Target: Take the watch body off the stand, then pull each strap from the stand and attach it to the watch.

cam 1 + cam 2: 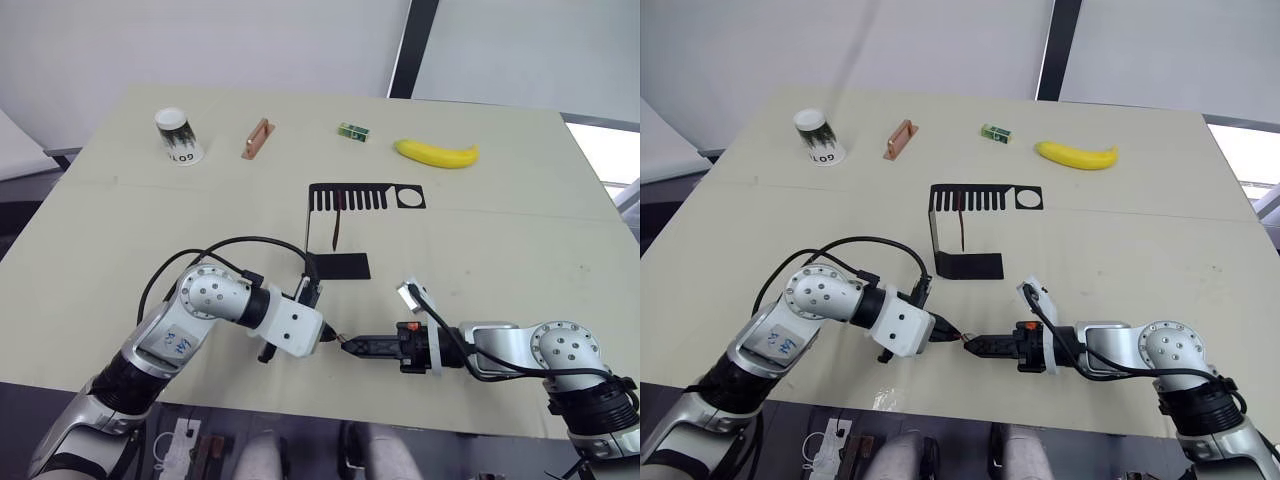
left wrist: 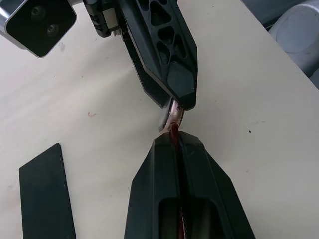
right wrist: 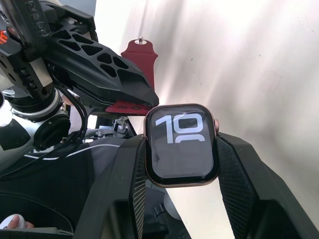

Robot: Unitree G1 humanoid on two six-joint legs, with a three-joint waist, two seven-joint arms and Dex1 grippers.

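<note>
Near the table's front edge my two grippers meet tip to tip. My right gripper (image 1: 348,344) is shut on the watch body (image 3: 182,144), a dark square case whose screen shows light digits. My left gripper (image 1: 326,338) is shut on a dark-red strap (image 3: 137,56); the strap's end (image 2: 174,131) sits against the edge of the watch body. Behind them stands the black stand (image 1: 365,196), its flat base (image 1: 340,266) on the table. A second dark-red strap (image 1: 337,226) hangs from one of the top plate's slots.
Along the far side of the table lie a paper cup (image 1: 179,135), a copper-coloured bar (image 1: 257,138), a small green block (image 1: 352,130) and a banana (image 1: 436,153). The table's front edge (image 1: 330,412) runs just below both grippers.
</note>
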